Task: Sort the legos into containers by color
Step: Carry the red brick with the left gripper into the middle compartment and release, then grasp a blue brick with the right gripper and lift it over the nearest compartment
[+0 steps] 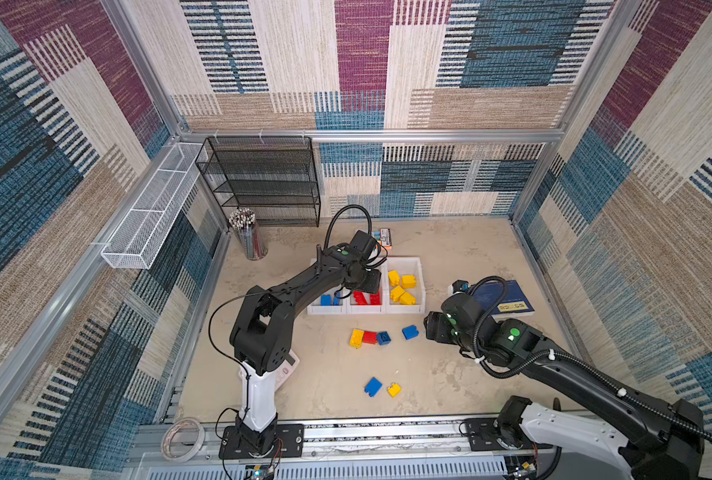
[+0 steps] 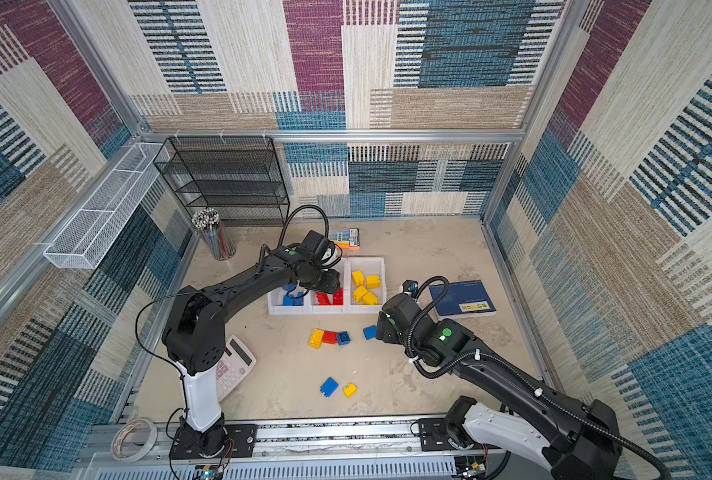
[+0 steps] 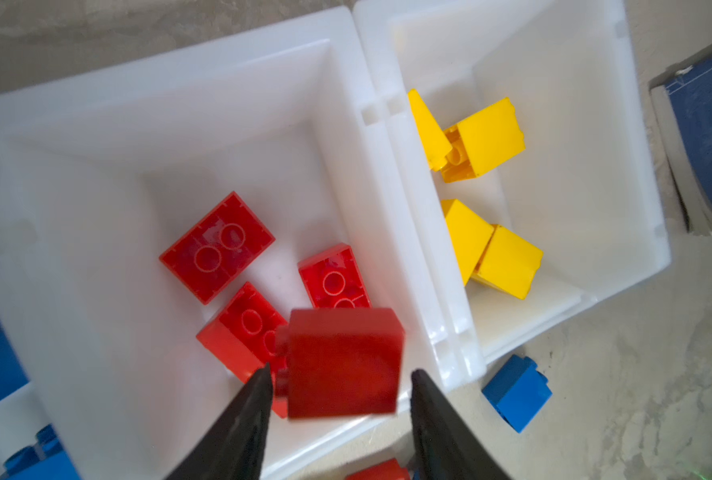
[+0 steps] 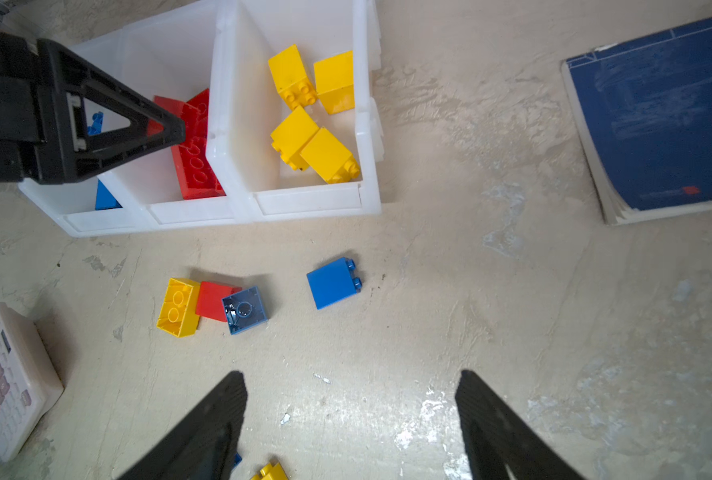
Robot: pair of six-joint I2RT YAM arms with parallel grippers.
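Both sides of the left gripper (image 3: pixel 339 374) are standing apart, so it is open, and a blurred red brick (image 3: pixel 343 361) is hanging loose between them with a sliver of space on either side. Nothing is clamping it. Right beneath it, the middle bin (image 3: pixel 337 104) is holding three more red legos (image 3: pixel 217 247), undersides up. That bin is sitting at the centre of the frame in both top views, one of the containers (image 1: pixel 404 309), three white bins joined in a row. The bin on its right is holding four yellow legos (image 1: pixel 402 286), and the bin on its left is showing blue legos (image 1: pixel 326 300), partly hidden by the arm.

The right gripper (image 4: pixel 352 374) is hovering wide open over the bare table (image 1: pixel 449 257), right of centre in the frame, gripping nothing. Just ahead of it a lone blue brick (image 4: pixel 333 282) is lying on its side. Beyond that, a yellow brick (image 4: pixel 178 306), a loose red brick (image 4: pixel 212 300) and a dull blue brick (image 4: pixel 244 309) are touching in a short row. Lower in the frame, a flat blue lego (image 1: pixel 373 386) and a small yellow lego (image 1: pixel 394 389) are lying just beside each other.
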